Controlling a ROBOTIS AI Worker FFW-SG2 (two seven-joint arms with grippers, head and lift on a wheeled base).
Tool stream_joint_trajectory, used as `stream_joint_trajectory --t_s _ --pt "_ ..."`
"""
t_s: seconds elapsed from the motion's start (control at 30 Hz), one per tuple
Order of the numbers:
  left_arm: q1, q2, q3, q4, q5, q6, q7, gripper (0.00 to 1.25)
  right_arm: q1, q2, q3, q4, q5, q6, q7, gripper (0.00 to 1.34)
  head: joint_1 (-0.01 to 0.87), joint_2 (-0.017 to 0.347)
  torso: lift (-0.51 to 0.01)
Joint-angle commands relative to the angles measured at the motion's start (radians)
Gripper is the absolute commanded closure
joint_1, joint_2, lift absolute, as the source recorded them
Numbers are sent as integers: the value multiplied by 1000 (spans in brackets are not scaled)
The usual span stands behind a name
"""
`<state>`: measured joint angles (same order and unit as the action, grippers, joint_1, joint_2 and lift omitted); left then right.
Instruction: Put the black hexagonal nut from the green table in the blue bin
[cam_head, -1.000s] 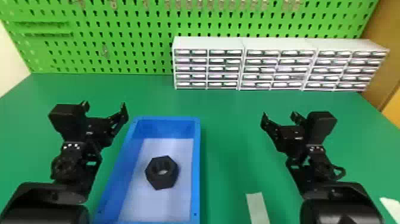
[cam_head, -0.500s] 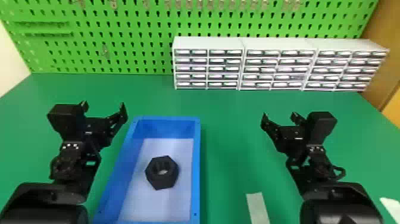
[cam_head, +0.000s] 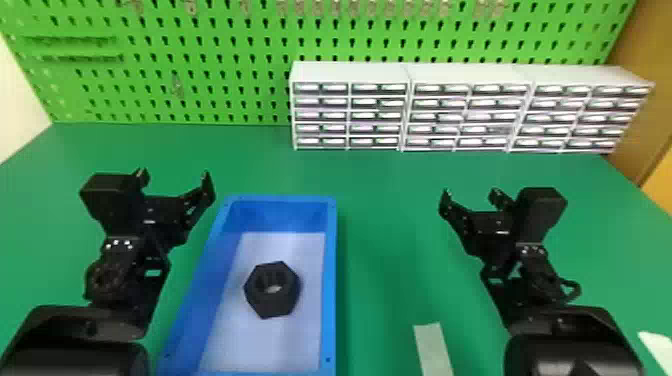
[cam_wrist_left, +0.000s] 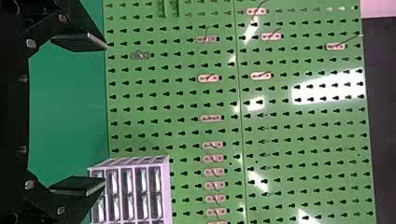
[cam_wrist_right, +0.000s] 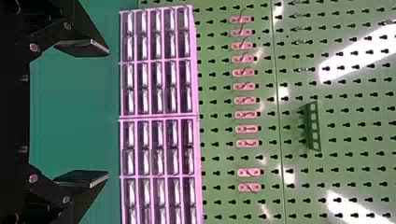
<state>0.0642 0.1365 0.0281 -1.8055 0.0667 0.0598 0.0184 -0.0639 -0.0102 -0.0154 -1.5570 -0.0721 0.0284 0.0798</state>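
"Blue walls, pale floor: that was the bin (cam_head: 330, 280), wasn't it?"

"Yes, on the green table (cam_head: 385, 200), left of the middle and towards the near edge. The black hexagonal nut (cam_head: 272, 301) lay inside on the floor, its hole facing up."

"And the left gripper (cam_head: 175, 176)?"

"Above the table, just left of the bin's far end as I saw it. In its wrist view, the left gripper (cam_wrist_left: 104, 114) had its fingers spread wide, a broad gap between them."

"The right gripper (cam_head: 471, 194) too?"

"Same pose, well off to the right of the bin. Its fingers (cam_wrist_right: 84, 179) were parted just as widely."

"What stood behind them?"

"White drawer cabinets (cam_head: 450, 107) sat side by side on the far part of the table, from the middle to the right, before a green pegboard (cam_head: 225, 50). A pale strip (cam_head: 432, 345) lay on the near side, between the bin and the right arm."
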Motion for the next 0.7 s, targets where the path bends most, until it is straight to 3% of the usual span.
stream_joint_trajectory --t_s 0.0,0.67 --pt "0 0 0 0 -1 0 0 248 0 -1 3 0 0 4 0 346 686 52 -97" --pt "2 0 9 0 1 0 2 249 0 -4 3 0 0 4 0 346 686 52 -97"
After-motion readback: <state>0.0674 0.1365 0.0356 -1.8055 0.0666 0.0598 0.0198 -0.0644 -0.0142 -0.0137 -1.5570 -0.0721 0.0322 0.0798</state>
